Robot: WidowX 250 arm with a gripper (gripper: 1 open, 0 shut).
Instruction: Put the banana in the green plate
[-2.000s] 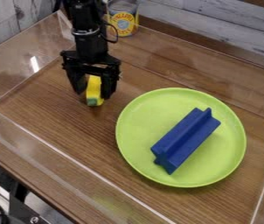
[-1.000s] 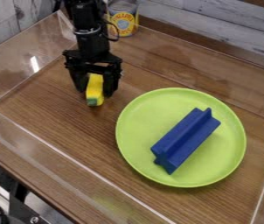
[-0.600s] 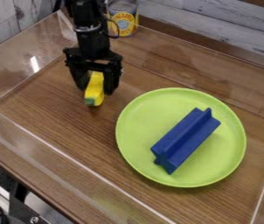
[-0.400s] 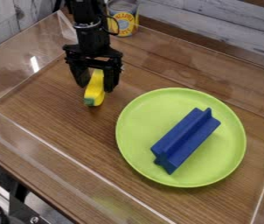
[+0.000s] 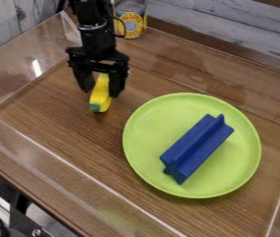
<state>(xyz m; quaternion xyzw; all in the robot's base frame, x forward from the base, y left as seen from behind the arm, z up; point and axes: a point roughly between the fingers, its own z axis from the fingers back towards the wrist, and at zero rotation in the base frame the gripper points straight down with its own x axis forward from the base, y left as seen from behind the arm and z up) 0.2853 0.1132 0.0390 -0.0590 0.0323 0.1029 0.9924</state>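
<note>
Black arm: reaches straight down at the upper left, its claw (image 5: 96,85) spread wide, prongs on either side of the banana (image 5: 99,96), not clamped.
Banana: one, yellow, lying on the wooden worktop (image 5: 69,148), left of the plate and apart from it.
Green plate (image 5: 151,139): one, holding one blue block (image 5: 195,146).
Around: one jar (image 5: 132,22) behind the arm; clear walls ring the worktop.

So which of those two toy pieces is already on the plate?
The long blue block: it lies across the green plate. The small yellow banana sits on the wooden table, left of the plate, between the open gripper fingers.
</note>
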